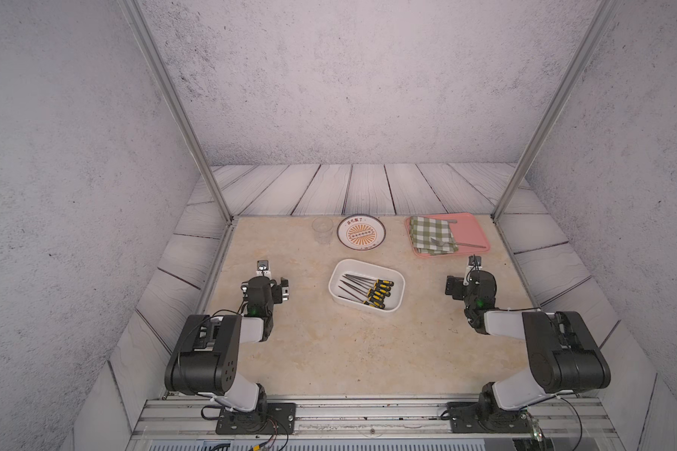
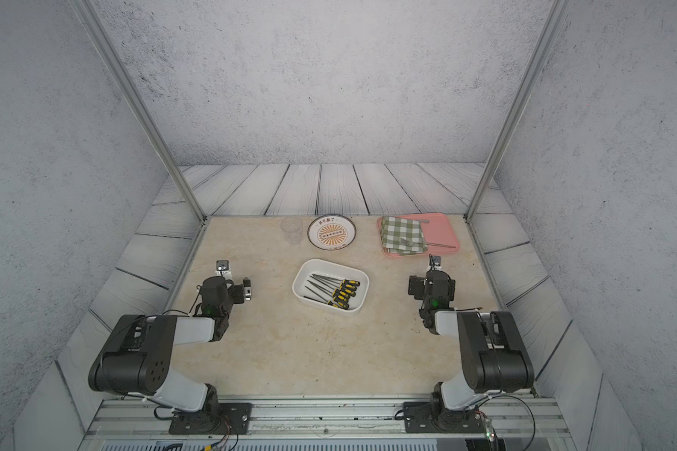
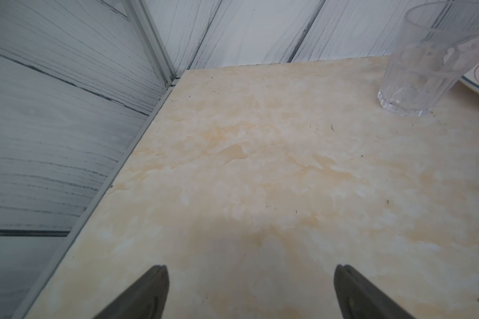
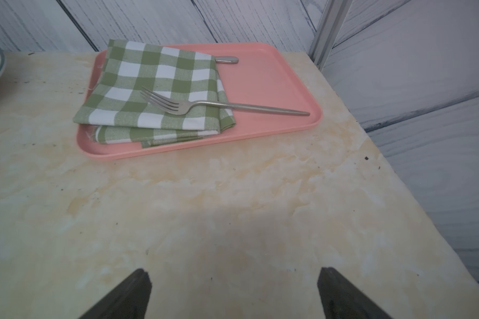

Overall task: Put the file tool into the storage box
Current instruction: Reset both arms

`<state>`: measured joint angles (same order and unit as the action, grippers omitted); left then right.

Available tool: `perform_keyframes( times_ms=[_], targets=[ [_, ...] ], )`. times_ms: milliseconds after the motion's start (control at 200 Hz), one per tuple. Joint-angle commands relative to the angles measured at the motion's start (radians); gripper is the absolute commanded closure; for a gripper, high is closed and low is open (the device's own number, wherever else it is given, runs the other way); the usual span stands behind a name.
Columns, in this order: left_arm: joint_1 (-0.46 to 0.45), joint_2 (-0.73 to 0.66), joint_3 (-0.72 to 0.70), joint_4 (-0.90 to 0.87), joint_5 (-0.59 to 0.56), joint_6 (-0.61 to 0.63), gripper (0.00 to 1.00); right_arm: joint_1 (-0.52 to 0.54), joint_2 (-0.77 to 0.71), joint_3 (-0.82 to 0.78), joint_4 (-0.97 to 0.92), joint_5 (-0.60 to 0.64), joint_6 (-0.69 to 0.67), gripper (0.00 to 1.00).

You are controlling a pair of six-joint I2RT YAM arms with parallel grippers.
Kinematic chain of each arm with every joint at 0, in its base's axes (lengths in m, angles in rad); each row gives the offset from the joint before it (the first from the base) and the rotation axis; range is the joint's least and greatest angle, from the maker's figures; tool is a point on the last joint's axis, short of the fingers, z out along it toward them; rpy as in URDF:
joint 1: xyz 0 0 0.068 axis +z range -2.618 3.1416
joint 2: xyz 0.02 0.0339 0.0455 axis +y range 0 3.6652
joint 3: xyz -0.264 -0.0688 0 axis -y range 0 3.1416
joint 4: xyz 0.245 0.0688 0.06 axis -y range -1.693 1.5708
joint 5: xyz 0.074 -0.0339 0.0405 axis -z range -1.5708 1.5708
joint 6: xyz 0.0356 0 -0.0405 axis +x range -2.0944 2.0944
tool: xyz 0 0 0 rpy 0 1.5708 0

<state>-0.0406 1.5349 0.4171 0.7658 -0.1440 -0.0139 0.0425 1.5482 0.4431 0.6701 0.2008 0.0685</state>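
**Files lying in the box, both claws released**

The white storage box (image 1: 362, 262) (image 2: 331, 262) is seen near the middle of the table (image 1: 329, 351) in both top views; several file tools (image 1: 372, 291) (image 2: 336, 291) with black-and-yellow handles are laid inside it, side by side, with the handles toward 4 o'clock and the thin blades toward 10 o'clock; no file is seen outside the box.

The left gripper (image 3: 250, 269) is placed at 9 o'clock of the box, well apart from it; its jaws are spread wide and nothing is held between them; only bare table is seen there.

The right gripper (image 4: 234, 270) is placed at 3 o'clock of the box, also well apart; its jaws are likewise spread wide and nothing is held.

A round patterned plate (image 1: 361, 232) is set at 12 o'clock of the box; a clear glass (image 1: 323, 230) is stood upright just beside the plate, at 11 o'clock of the box.

A pink tray (image 1: 469, 230) is placed at 2 o'clock of the box; a folded green checked cloth (image 1: 432, 234) is laid on it; a fork (image 4: 224, 106) is rested across cloth and tray; a metal handle (image 4: 227, 59) is partly hidden under the cloth.
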Motion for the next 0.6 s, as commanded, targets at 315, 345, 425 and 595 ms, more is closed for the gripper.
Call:
perform_keyframes(
  times_ms=[315,345,425,595],
  targets=[
    [0.038,-0.003,0.043,-0.026,0.095,0.004,0.01,-0.006,-0.017,0.018,0.047,-0.049,-0.018,0.01],
    [0.039,-0.002,0.044,-0.027,0.095,0.003,0.02,-0.005,-0.015,0.016,0.051,-0.049,-0.018,0.01],
    [0.039,-0.002,0.045,-0.027,0.095,0.003,0.02,-0.005,-0.016,0.019,0.044,-0.050,-0.018,0.01],
    [0.039,-0.001,0.045,-0.027,0.095,0.003,0.02,-0.004,-0.018,0.018,0.040,-0.050,-0.019,0.01]
  ],
)
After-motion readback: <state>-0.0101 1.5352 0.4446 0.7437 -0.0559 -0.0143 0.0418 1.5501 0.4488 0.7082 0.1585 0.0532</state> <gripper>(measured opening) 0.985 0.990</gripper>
